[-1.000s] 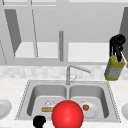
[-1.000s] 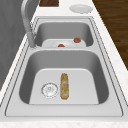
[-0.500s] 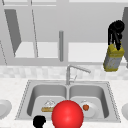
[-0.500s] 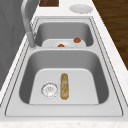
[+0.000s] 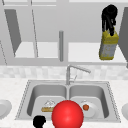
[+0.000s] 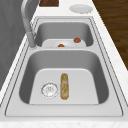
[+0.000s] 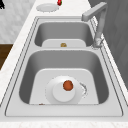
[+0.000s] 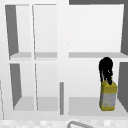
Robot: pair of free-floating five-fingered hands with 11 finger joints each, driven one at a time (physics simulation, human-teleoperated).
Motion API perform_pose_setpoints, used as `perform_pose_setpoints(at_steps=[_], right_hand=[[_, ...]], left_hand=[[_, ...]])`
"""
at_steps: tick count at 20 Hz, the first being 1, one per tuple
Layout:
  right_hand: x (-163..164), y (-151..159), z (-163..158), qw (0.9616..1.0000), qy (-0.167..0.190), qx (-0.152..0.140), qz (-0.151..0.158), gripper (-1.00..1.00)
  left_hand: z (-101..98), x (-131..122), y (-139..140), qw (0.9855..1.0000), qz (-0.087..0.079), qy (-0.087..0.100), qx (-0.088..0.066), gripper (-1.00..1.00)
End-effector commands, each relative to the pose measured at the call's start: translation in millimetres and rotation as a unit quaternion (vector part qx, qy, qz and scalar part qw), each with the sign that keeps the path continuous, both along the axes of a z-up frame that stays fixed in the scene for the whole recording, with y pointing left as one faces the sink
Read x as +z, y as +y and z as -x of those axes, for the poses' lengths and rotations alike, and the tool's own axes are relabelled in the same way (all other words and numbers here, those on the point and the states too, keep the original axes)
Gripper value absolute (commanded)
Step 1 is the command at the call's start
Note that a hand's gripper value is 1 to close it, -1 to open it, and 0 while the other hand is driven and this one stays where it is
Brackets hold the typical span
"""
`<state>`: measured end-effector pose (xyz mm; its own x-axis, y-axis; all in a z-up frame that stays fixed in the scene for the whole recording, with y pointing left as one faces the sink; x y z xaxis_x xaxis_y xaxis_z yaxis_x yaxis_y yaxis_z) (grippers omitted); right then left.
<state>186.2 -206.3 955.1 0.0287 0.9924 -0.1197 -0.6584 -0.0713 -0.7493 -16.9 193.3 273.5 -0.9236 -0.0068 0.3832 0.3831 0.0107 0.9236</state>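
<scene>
- Front view, starting at the far left: the left hand (image 5: 39, 121) hangs low at the near edge of the counter, in front of the sink's left basin; it reads as a dark rounded lump, and I cannot tell whether its fingers are spread or curled.
- Just right of it a big red ball (image 5: 67, 115) sits in the foreground, covering the middle of the sink's (image 5: 110, 100) near rim.
- From the left side view, the left basin holds a bread loaf (image 6: 64, 85) lying flat on the floor beside the drain (image 6: 49, 89), lengthwise front to back, so it rests stably.
- The faucet (image 5: 75, 71) rises from the divider between the basins, its spout swung over the right one.
- In the right basin a white plate (image 7: 56, 96) lies on the floor with a small reddish-orange fruit (image 7: 68, 85) resting on it; the plate's rim keeps the fruit from rolling off.
- Up at the right, inside the open wall cabinet (image 8: 62, 50), the yellow bottle (image 8: 108, 96) is held upright just above the lower shelf, close to the right wall.
- The right hand (image 8: 106, 68) comes down on the bottle from above, fingers pointing downward and closed about its top, a grip that suits keeping it upright.
- White plates also sit on the counter at either end of the sink.
</scene>
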Motion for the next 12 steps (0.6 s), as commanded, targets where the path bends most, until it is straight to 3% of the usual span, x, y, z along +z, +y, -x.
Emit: perform_pose_setpoints(at_steps=[1,7,12], right_hand=[[21.2,17.8,-20.4,0.9998,-0.002,-0.012,0.014,1.00],[2.9,40.7,-52.4,0.9997,-0.008,-0.001,0.024,1.00],[-20.2,52.0,-71.2,0.9991,-0.035,0.001,0.023,1.00]], left_hand=[[0.0,0.0,0.0,1.0000,0.000,0.000,0.000,0.00],[0.0,0.0,0.0,1.0000,0.000,0.000,0.000,0.00],[0.0,0.0,0.0,1.0000,0.000,0.000,0.000,0.00]])
